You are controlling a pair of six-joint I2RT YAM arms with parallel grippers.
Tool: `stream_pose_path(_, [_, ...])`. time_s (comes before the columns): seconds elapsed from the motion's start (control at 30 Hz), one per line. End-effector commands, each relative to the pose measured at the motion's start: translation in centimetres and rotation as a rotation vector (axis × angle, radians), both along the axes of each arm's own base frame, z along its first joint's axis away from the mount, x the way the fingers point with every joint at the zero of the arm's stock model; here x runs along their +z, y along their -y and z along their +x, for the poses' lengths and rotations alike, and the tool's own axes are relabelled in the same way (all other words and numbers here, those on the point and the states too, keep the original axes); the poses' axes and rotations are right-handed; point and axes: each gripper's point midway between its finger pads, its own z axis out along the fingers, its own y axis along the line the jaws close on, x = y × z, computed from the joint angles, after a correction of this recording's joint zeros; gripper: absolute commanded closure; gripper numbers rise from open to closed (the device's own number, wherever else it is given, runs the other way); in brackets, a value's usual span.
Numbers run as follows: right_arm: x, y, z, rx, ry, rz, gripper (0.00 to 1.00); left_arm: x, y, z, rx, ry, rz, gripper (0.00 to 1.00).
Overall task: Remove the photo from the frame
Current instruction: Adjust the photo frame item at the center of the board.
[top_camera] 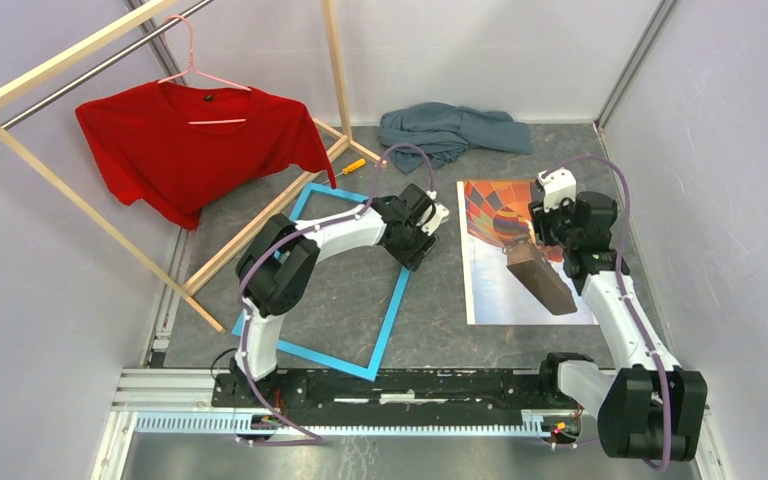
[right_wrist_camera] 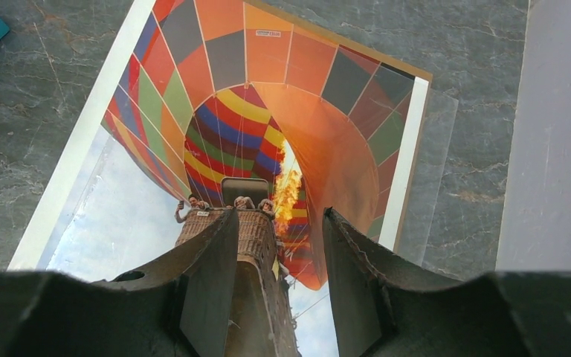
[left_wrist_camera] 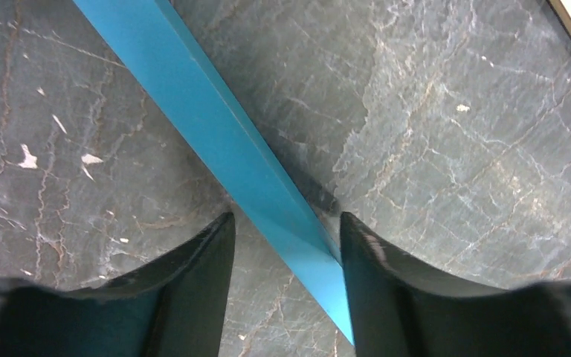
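Observation:
The light-blue frame [top_camera: 385,330] lies flat on the grey table, left of centre, with nothing inside it. My left gripper [top_camera: 428,232] is open over its far right side. In the left wrist view the blue bar [left_wrist_camera: 215,126] runs between the fingers and touches the right finger [left_wrist_camera: 372,268]; my left gripper [left_wrist_camera: 286,227] is not closed on it. The balloon photo [top_camera: 495,275] lies flat to the frame's right. My right gripper [top_camera: 548,238] hovers open and empty over the photo [right_wrist_camera: 230,97], above its printed basket. My right gripper [right_wrist_camera: 279,223] holds nothing.
A wooden clothes rack [top_camera: 260,215] with a red T-shirt [top_camera: 190,140] on a pink hanger stands at the back left. A blue-grey cloth [top_camera: 450,128] lies at the back. A small orange tool [top_camera: 356,165] lies by the rack. A clear sheet [right_wrist_camera: 437,163] juts out past the photo's right edge.

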Motion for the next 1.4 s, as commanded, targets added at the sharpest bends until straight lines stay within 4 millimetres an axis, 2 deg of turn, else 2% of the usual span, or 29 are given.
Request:
stream_pose_path(0.0, [1.5, 0.4, 0.3, -0.008, 0.065, -0.021, 0.49, 0.6, 1.4, 1.3, 0.082, 0.003, -0.029, 0.46])
stream_pose_path(0.13, [1.6, 0.3, 0.3, -0.002, 0.071, -0.021, 0.49, 0.5, 2.5, 2.1, 0.1, -0.008, -0.044, 0.56])
stream_pose_path(0.33, [1.6, 0.4, 0.3, 0.0, 0.072, -0.029, 0.49, 0.4, 3.6, 4.6, 0.163, 0.019, -0.036, 0.57])
stream_pose_path(0.57, [1.6, 0.4, 0.3, -0.001, 0.072, -0.034, 0.49, 0.8, 3.4, 8.3, 0.299, 0.049, -0.061, 0.59])
stream_pose_path(0.9, [1.4, 0.3, 0.3, 0.002, 0.067, -0.032, 0.49, 0.9, 3.7, 8.3, 0.46, 0.013, -0.128, 0.69])
stream_pose_path(1.13, [1.4, 0.4, 0.3, 0.001, 0.066, -0.031, 0.49, 0.8, 4.3, 7.6, 0.491, -0.017, -0.155, 0.74])
stream_pose_path(1.37, [1.3, 0.4, 0.3, 0.001, 0.063, -0.034, 0.49, 1.2, 4.5, 9.0, 0.549, 0.023, -0.163, 0.82])
